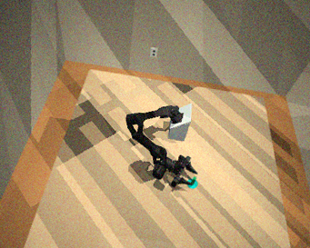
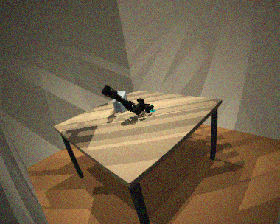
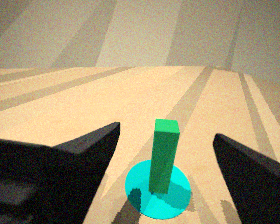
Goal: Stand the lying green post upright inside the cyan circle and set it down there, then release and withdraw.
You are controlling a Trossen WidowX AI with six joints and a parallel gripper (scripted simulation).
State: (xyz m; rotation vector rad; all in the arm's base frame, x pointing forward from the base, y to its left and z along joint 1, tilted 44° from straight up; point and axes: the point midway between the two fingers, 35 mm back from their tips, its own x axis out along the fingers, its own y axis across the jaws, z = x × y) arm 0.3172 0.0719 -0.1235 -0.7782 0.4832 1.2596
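- The gripper (image 3: 165, 165) has its two dark fingers spread wide apart, and neither one touches anything; it holds nothing.
- The green post (image 3: 164, 156) stands upright in the gap between the fingers, just ahead of them, with wood showing on both of its sides.
- The post's foot rests inside the cyan circle (image 3: 172, 200), close to the circle's middle as the wrist camera sees it; the circle lies flat on the table, low between the fingertips.
- A dark shadow falls across the near part of the circle, below the post.
- In the top view the gripper (image 1: 184, 172) sits low over the table (image 1: 229, 211), with the cyan circle (image 1: 193, 185) showing just past its tips; the post itself is too small to make out there.
- The arm (image 1: 142, 132) bends back from the gripper to a pale grey block (image 1: 179, 129) behind it, where it is mounted.
- In the exterior view the arm (image 2: 123, 100) stretches low across the table (image 2: 147, 147), and a speck of cyan (image 2: 152, 110) shows at the gripper's far end.
- The table stands on dark legs (image 2: 214, 133) over a wooden floor (image 2: 236, 191).
- A white wall socket (image 1: 153, 52) sits on the wall far behind the arm.
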